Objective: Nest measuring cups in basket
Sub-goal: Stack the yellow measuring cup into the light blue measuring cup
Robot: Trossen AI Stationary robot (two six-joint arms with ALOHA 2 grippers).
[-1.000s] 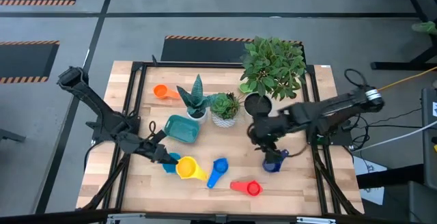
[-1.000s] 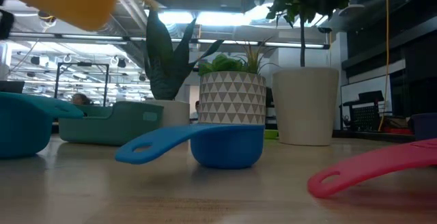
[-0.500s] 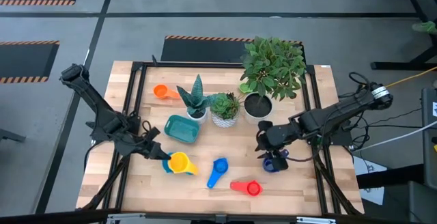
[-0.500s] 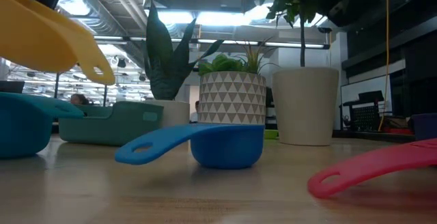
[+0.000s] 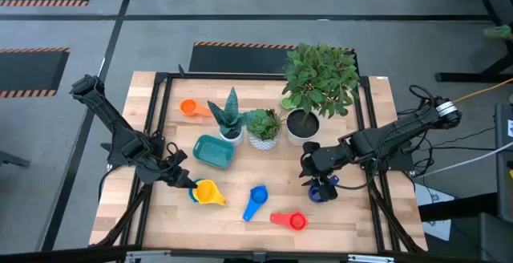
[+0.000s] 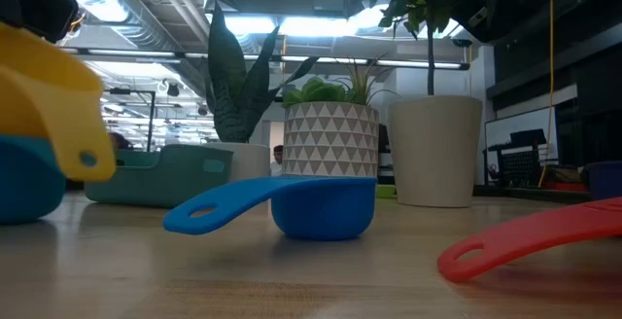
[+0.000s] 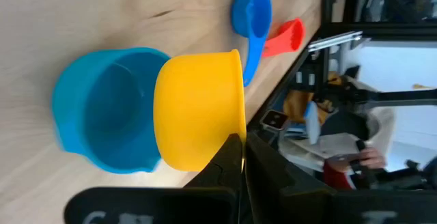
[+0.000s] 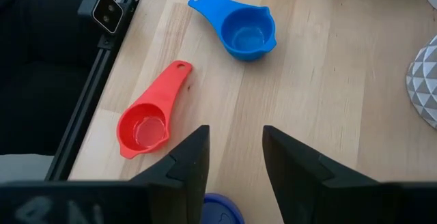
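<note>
The yellow cup is pinched at its rim by the left gripper, over the light blue cup. It seems light, stiff, slippery; the handle suits gripping. The right gripper hangs spread over the navy cup.

We see two dark, slender jointed arms, each ending in black two-finger grippers: left gripper, right gripper. The right arm carries a pale silver joint and trailing black cables.
</note>
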